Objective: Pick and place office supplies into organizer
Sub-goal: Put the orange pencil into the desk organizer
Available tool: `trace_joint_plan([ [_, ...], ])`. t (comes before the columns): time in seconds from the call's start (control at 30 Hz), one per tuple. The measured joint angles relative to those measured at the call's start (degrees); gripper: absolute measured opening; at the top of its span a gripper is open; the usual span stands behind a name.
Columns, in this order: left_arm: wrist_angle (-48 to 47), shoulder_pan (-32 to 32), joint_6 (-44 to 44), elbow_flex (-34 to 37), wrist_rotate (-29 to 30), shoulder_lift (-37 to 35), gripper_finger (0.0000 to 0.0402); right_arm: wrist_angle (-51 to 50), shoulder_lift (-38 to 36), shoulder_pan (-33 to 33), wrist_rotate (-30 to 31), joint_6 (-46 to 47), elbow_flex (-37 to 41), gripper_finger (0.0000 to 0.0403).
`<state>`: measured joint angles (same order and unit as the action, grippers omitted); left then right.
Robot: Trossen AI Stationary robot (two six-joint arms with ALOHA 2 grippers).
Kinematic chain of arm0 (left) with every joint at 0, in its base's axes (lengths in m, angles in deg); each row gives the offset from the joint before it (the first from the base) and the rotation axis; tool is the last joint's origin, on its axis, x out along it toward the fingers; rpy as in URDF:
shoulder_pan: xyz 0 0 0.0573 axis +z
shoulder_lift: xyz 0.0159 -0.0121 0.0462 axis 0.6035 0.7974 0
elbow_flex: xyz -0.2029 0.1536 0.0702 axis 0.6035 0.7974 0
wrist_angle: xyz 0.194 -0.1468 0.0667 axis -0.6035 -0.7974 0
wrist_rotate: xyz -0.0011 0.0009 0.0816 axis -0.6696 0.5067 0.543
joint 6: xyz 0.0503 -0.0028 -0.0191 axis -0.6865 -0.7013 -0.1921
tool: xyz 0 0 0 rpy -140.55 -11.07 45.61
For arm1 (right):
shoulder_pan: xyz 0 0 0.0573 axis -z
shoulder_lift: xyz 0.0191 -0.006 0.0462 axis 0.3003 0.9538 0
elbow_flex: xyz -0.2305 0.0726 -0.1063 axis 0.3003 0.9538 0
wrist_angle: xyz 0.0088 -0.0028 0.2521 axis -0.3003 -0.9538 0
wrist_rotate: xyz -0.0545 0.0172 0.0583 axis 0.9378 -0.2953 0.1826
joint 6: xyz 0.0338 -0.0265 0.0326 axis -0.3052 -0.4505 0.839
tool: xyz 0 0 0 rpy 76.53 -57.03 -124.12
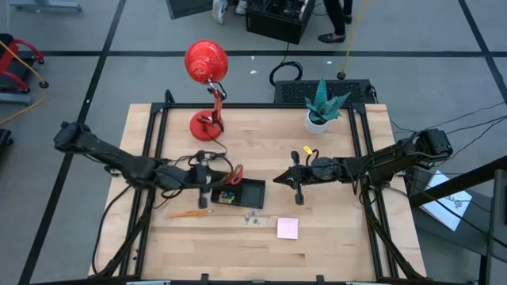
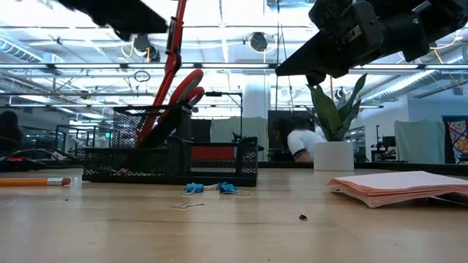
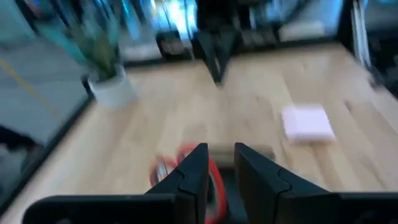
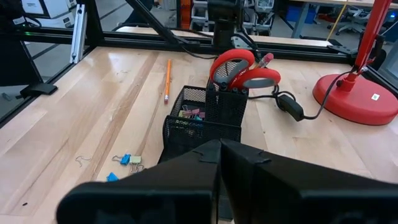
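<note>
Red-handled scissors stand blades-down in the tall cup of the black mesh organizer, just below the left pincer, whose fingers stand slightly apart, holding nothing. The right pincer hangs shut and empty nearby. An orange pencil, blue clips and pink sticky-note pad lie on the tabletop

We count one scissors, one loose pencil, one sticky-note pad, one organizer, one lamp, and one plant.
</note>
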<state>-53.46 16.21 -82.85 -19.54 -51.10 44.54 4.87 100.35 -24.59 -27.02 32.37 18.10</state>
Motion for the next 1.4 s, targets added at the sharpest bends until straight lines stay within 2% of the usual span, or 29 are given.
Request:
trace_joint_plan([
  [0.17, -30.2, -7.2, 13.7, -13.3, 1.5, 1.3, 0.0085, -0.4, 0.0, 0.0, 0.0, 0.0, 0.0, 0.0004],
  [0.33, -46.0, -12.5, 27.3, -19.6, -1.3, 8.0, 0.0086, -0.6, 0.0, 0.0, 0.0, 0.0, 0.0, 0.0004],
  [0.47, -47.6, -13.5, 33.9, -19.7, -9.0, 14.8, 0.0086, -0.2, 0.0, 0.0, 0.0, 0.0, 0.0, 0.0004],
  [0.57, -47.5, -14.1, 35.8, -19.4, -12.2, 20.4, 0.0086, -0.2, 0.0, 0.0, 0.0, 0.1, 0.0, 0.0004],
  [0.8, -46.5, -13.8, 36.9, -19.3, -15.4, 29.8, 0.0086, -0.2, 0.0, 0.0, 0.0, 0.4, 0.0, 0.0004],
  [0.93, -45.3, -12.8, 37.2, -19.3, -17.5, 32.2, 0.0101, -0.2, 0.0, 0.0, 0.0, 0.4, 0.0, 0.0004],
  [1.23, -44.7, -10.1, 36.7, -18.6, -18.3, 33.4, 0.0185, -0.2, 0.0, 0.0, 0.0, 0.5, 0.0, 0.0004],
  [1.4, -42.5, -8.9, 37.9, -14.6, -20.6, 33.4, 0.0199, -0.2, 0.0, -0.1, 0.0, 0.5, 0.0, 0.0004],
])
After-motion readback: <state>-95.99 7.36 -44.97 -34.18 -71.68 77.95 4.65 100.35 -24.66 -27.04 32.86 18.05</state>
